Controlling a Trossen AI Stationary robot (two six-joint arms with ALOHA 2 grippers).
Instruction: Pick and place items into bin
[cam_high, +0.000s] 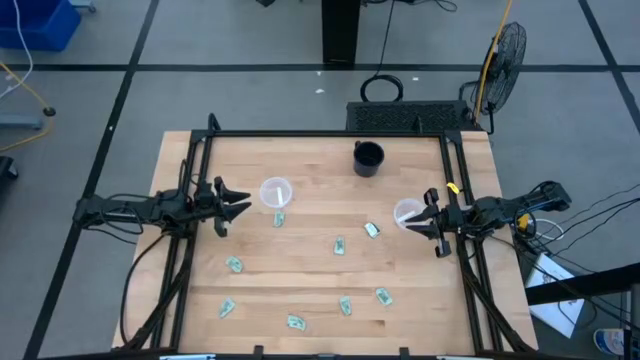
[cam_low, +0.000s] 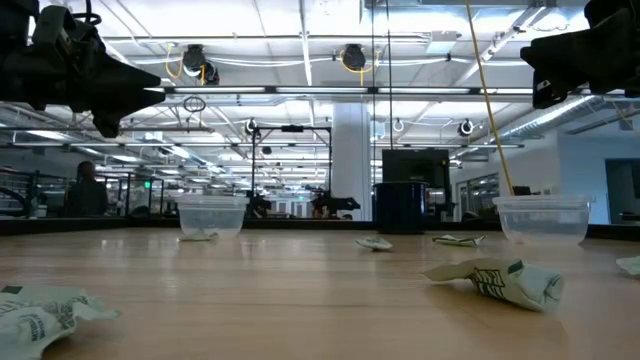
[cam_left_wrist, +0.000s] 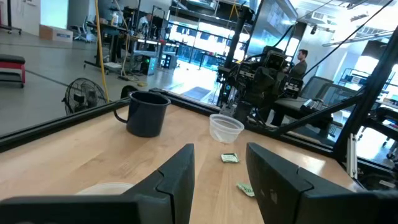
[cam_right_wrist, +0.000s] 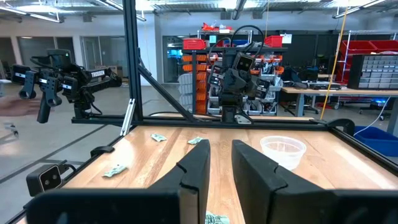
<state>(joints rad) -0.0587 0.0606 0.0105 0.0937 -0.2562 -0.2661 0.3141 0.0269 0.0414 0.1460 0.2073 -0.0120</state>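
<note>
Left gripper (cam_high: 240, 207) hangs above the table's left side, fingers parted with a clear gap, nothing between them (left wrist view confirms: both fingers (cam_left_wrist: 177, 177) apart, only wood and two items beyond them seen through the gap). Just ahead of its tips: a clear cup (cam_high: 275, 191), with one item (cam_high: 279, 219) beside the cup, slightly toward the near edge.

Right gripper (cam_high: 419, 222) hangs above the table's right side, fingers also parted, holding nothing. A second clear cup (cam_high: 407, 212) sits right at its tips. One item (cam_high: 372, 229) lies just past that cup, toward the centre.

Remaining items are scattered on the wood (cam_high: 310, 170), all nearer the front edge than either gripper: one mid-table (cam_high: 340, 246), one in front of the left gripper (cam_high: 234, 264), one at front left (cam_high: 227, 308), two near front centre (cam_high: 296, 321) (cam_high: 345, 305), one in front of the right gripper (cam_high: 383, 295). Eight counted in the high view (all lie flat on the table, none in a cup that I can tell).

Dark mug (cam_high: 368, 158) stands at the far edge, between the grippers but closer to the right one, well apart from both.
</note>
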